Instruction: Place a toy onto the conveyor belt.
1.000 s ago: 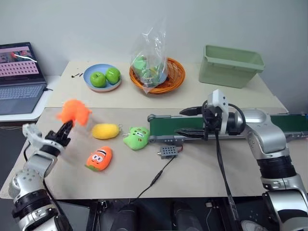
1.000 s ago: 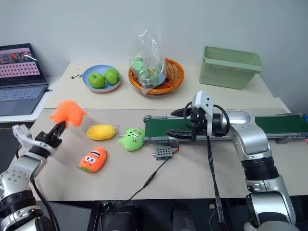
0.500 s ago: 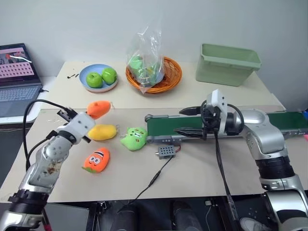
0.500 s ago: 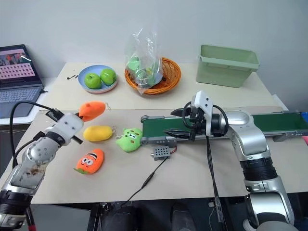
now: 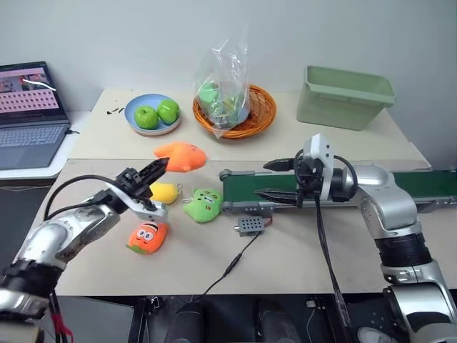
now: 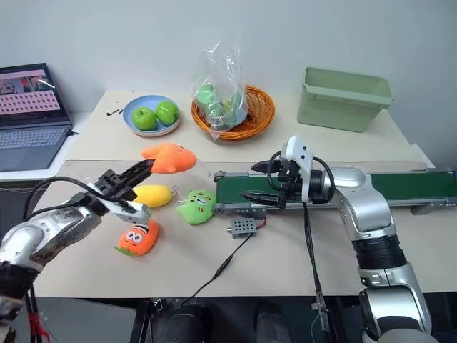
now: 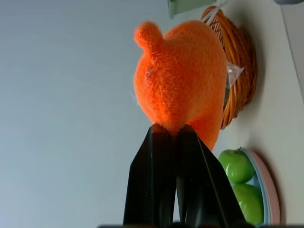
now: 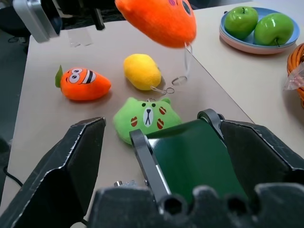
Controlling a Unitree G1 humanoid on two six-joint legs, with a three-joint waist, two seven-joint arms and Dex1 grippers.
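The left gripper (image 5: 158, 166) is clenched on the orange toy (image 5: 181, 155), pinching its lower edge between two black fingers (image 7: 164, 156) pressed tight together, and the toy hangs in the air above the table (image 5: 300, 250), clear of it. Taking the table as a clock face with twelve at the far wall, the toy sits at about ten o'clock from the middle, between the blue plate (image 5: 136, 111) of two green apples (image 5: 157, 114) at eleven and the yellow plush (image 5: 166, 192) just below it. The near end roller of the conveyor belt (image 5: 278, 187) lies at three o'clock from the toy, near but apart from it. A green bear-faced plush (image 5: 203, 204) lies just beside that end of the belt, and an orange plush with big eyes (image 5: 146, 236) lies at seven o'clock from the middle. The right gripper (image 5: 275, 179) hovers over the belt's near end with its fingers spread wide apart, grasping nothing, one finger (image 8: 71, 161) to each side of the belt. A small grey box (image 5: 248, 226) with a cable sits just in front of the belt. Along the far edge stand a wicker basket (image 5: 257, 118) with a clear bag (image 5: 223, 78) of green things at twelve and a pale green bin (image 5: 344, 96) at one o'clock; a laptop (image 5: 28, 114) stands off at ten o'clock on a side table.
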